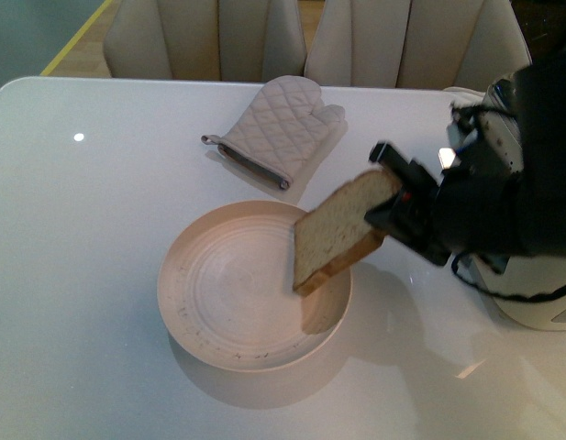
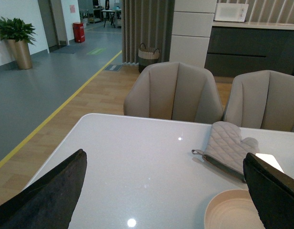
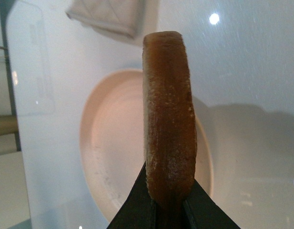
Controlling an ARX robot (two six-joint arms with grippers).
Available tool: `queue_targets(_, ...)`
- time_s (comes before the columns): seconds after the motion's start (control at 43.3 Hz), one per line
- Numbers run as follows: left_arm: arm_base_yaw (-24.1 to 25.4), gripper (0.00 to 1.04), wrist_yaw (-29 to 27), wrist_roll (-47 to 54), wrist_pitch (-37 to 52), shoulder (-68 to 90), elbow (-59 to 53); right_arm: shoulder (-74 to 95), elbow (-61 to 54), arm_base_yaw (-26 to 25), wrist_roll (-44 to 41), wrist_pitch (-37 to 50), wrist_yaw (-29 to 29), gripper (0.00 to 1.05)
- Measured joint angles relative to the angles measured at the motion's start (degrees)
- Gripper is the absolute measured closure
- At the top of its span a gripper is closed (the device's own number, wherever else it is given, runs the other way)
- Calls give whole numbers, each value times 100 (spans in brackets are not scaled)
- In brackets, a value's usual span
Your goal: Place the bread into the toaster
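Across the far left of the glossy white table (image 1: 81,229) the surface lies bare, with one small ceiling light reflected in it. The left gripper (image 2: 164,157) shows only in its own wrist view, where its two dark fingers (image 2: 51,195) stand wide apart, holding nothing, above the table's near edge. Two beige upholstered chairs (image 1: 209,37) sit side by side behind the table. Toward the middle, a quilted grey oven mitt (image 1: 278,128) lies flat, thumb to the right, just behind a round cream plate (image 1: 177,293) and apart from it. The plate has a raised rim and fine dark specks on its face. Over the plate's right side hangs the bread (image 1: 333,243), a thick, speckled tan slice with a brown crust, tilted, its lower corner above the plate and casting a shadow there. The right gripper (image 1: 393,192) holds the slice by its upper right end, black fingers (image 3: 137,210) pressed against both flat faces; the right wrist view looks straight along the crust edge down to the plate. Farther right, the bulky dark right arm covers most of the toaster (image 1: 539,316), leaving only part of its white body showing at the table's right edge, near the bread but not touching it.
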Motion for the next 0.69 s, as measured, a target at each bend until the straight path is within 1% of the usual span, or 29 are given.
queue_targets(0.046,0,7,2,0,0,0,0,-345,0,-59,-92,-133,24,101)
queue_targets(0.139,0,7,2,0,0,0,0,-1370,101,-269,-581,-680,380,101)
queue_targets(0.231,0,7,0,0,0,0,0,-2406,446,-592,-1379,-1300,752,101)
queue_targets(0.346,0,7,0,0,0,0,0,-3204,968,-929,-2315,-1937,1139,101)
queue_targets(0.439,0,7,2,0,0,0,0,-3580,1440,-1215,-3480,-2461,1399,101)
queue_targets(0.508,0,7,0,0,0,0,0,-3617,1615,-1392,-4262,-2680,1593,101)
queue_targets(0.577,0,7,0,0,0,0,0,-3567,1609,-1532,-4833,-2826,1663,101)
queue_targets(0.693,0,7,0,0,0,0,0,-3528,1499,-1657,-5305,-2977,1792,101)
